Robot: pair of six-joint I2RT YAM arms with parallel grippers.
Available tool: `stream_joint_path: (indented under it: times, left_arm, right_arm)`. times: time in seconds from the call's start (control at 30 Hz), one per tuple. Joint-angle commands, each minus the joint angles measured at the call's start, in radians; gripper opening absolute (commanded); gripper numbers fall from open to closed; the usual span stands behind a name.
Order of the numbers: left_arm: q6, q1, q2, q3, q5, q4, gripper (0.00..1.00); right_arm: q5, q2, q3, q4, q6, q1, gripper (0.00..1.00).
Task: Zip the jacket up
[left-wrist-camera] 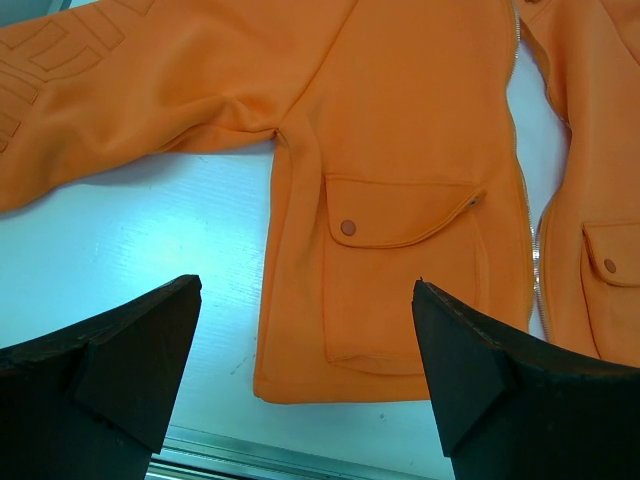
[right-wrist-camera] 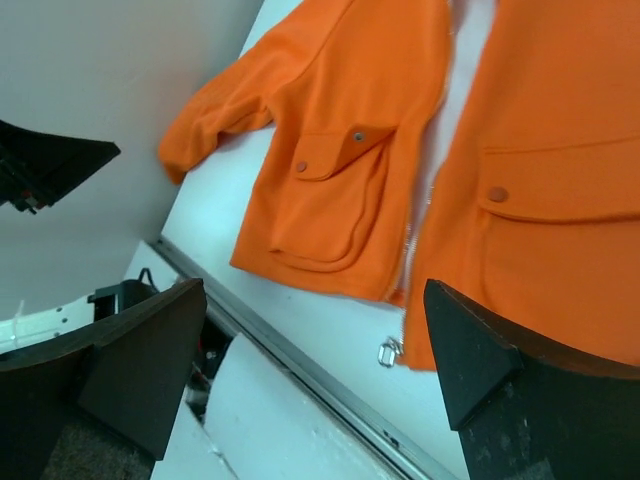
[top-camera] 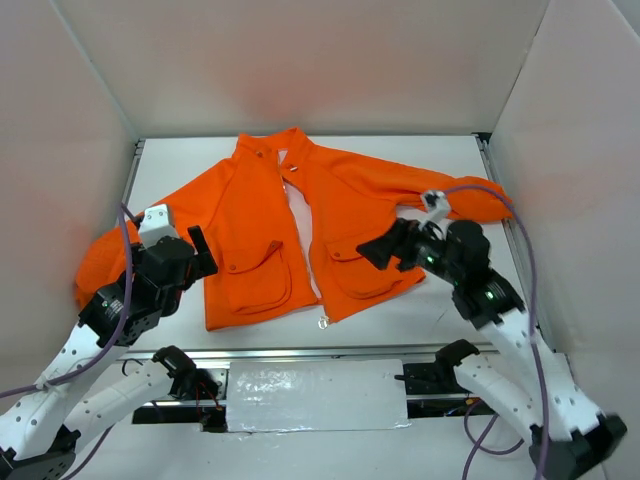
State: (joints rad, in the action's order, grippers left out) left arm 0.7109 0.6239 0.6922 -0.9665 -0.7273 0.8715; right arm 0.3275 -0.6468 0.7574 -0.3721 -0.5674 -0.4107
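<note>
Left arm (top-camera: 120, 310): elbow bent, forearm raised, wrist aimed forward and slightly right.
Left gripper (left-wrist-camera: 305, 290): jaws spread wide, both fingertips in free air.
Right arm (top-camera: 500, 320): elbow bent, forearm raised, wrist aimed left.
Right gripper (right-wrist-camera: 315, 290): jaws spread wide, both fingertips in free air.

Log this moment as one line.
jacket: laid flat, unzipped | zipper pull: at hem, free | left claw: open, empty | right claw: open, empty

Bright, even light, soft shadows only. The jacket (top-camera: 250, 230) throws a faint orange glow on the far wall (top-camera: 300, 80).
</note>
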Motion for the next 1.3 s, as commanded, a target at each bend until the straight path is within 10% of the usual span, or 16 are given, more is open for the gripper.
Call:
stream_joint_path:
  times: [0.0,0.43,1.27]
  left_arm:
    - [0.007,-0.006,0.004,-0.014,-0.014,-0.009,0.99]
    - [-0.001,-0.006,0.023,-0.011,-0.003,-0.012,1.00]
    - [-0.039,-0.009,0.007,-0.006,0.048,-0.042,0.99]
  right_arm:
    - [0.136,-0.219,0.014,0.237,-0.046,-0.034,0.95]
    - [0.310,-1.181,0.473,0.349,0.083,-0.099,0.72]
    - [0.286,-1.281,0.204,0.593,-0.117,-0.180,0.59]
